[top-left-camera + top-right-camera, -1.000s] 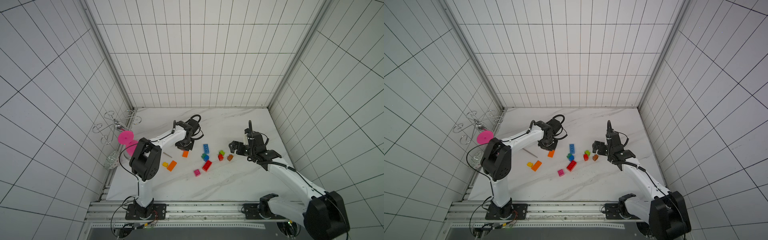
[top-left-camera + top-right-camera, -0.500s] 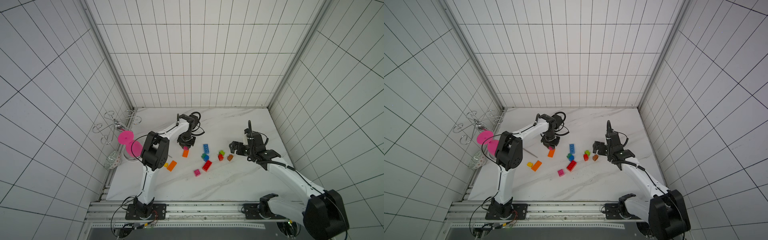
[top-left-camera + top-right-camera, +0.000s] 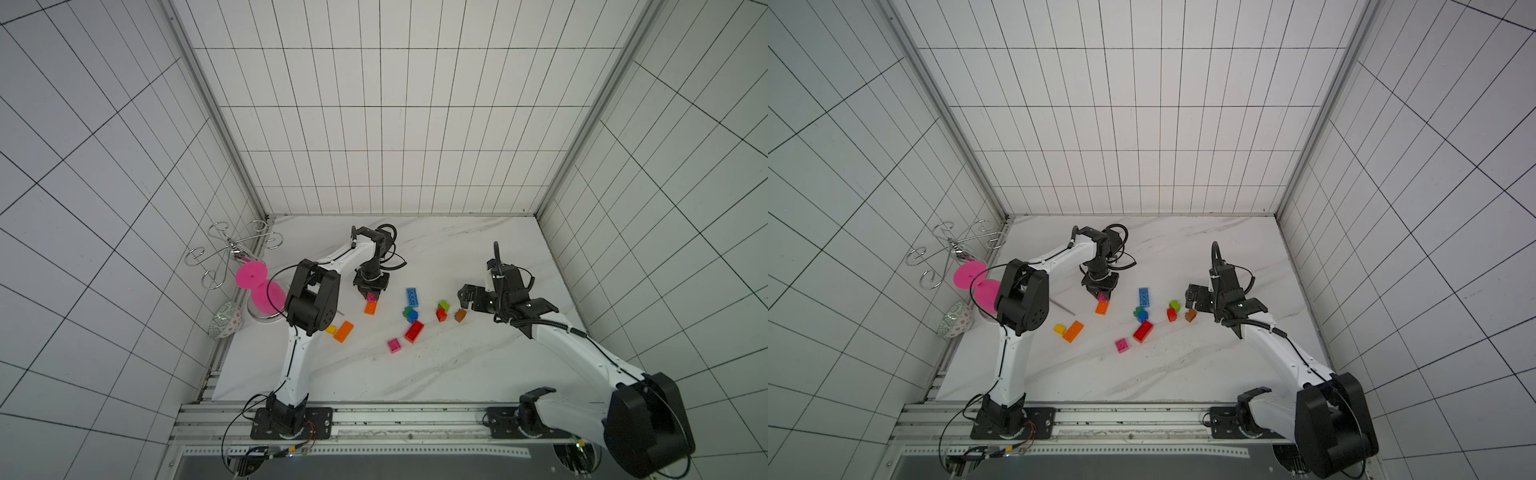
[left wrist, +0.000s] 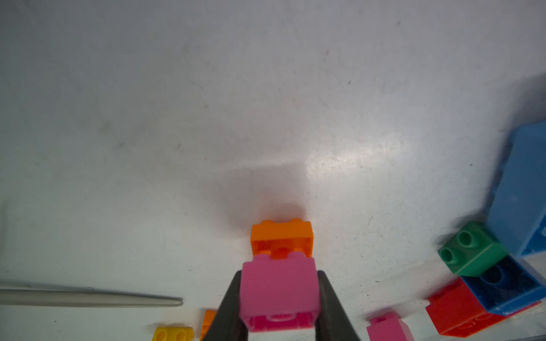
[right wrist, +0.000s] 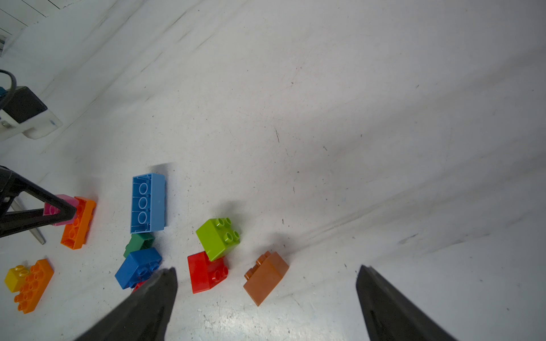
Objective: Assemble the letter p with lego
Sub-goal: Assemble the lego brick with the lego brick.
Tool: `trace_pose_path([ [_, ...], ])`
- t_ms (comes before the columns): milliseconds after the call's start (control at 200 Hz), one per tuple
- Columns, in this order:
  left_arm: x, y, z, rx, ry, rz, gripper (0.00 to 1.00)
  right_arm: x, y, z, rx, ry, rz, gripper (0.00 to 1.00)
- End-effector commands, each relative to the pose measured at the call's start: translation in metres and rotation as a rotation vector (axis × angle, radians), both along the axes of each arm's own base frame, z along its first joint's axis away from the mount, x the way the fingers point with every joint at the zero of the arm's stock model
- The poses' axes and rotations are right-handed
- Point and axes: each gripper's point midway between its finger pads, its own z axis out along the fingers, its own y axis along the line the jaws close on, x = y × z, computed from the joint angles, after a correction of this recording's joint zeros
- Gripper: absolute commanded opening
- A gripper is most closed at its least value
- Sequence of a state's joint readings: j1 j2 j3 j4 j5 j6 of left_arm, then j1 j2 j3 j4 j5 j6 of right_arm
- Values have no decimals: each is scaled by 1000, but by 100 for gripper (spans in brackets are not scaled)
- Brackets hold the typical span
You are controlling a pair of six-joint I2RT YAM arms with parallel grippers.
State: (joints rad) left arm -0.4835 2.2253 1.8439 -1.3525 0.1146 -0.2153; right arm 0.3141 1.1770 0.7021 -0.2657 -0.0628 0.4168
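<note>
My left gripper (image 4: 279,276) is shut on a pink lego brick (image 4: 279,289), low over the table. The brick's studded end meets a small orange brick (image 4: 282,239) lying there. Both top views show this pair, the pink brick (image 3: 371,296) just behind the orange brick (image 3: 1101,307). My right gripper (image 5: 266,268) hangs open and empty over a brown brick (image 5: 266,277), with a lime brick (image 5: 218,237) leaning on a red brick (image 5: 206,273) beside it. A long light-blue brick (image 3: 412,297), a green and blue pair (image 3: 410,313), a long red brick (image 3: 414,331) and a loose pink brick (image 3: 394,345) lie between the arms.
An orange brick (image 3: 343,331) with a yellow one (image 3: 331,329) lies near the left arm's elbow. A pink hourglass cup (image 3: 259,289), a wire rack (image 3: 232,253) and a patterned bowl (image 3: 224,326) sit by the left wall. A thin metal rod (image 3: 1063,306) lies left of the orange brick.
The left arm's elbow has swung in and risen, and its wrist stands more upright. Its gripper stays at the orange brick, still holding the pink brick. The right arm has sunk slightly.
</note>
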Motion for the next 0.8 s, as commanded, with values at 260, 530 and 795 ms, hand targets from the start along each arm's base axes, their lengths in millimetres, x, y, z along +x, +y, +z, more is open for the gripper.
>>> trace_pose_path([
  [260, 0, -3, -15, 4, 29, -19, 0, -1, 1, -3, -3, 20, 16, 99],
  [530, -2, -4, -26, 3, 46, -25, 0, -1, 3, -3, 2, 22, 20, 99],
  [795, -6, -3, -41, 17, 78, -32, 0, -1, 3, -2, 5, 21, 23, 99],
])
